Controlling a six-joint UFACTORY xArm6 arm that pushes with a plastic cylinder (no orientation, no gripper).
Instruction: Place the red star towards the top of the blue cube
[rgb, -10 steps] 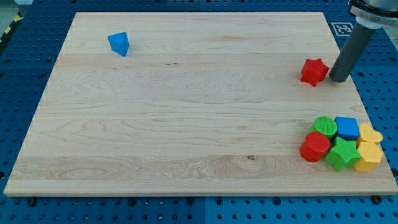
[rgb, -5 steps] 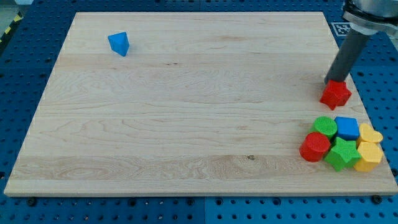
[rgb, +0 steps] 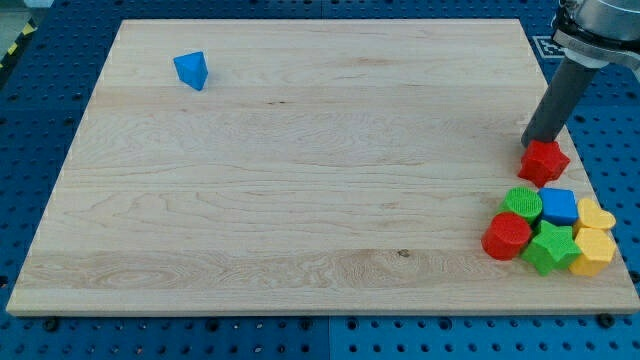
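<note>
Red star (rgb: 543, 162) sits just above the blue cube (rgb: 558, 206) on the wooden desk (rgb: 300, 170); my tip (rgb: 536, 143) touches its upper edge. No pincer shows.

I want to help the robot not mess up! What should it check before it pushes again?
1. My tip touches the red star: ok, it sits at the star's top edge.
2. Star above the blue cube: ok.
3. Star apart from the cube: ok, a small gap shows.
4. Star apart from the green block: cannot tell, very close.
5. Star on the board: ok, but near the right edge.
6. Pile by the cube undisturbed: ok.
</note>
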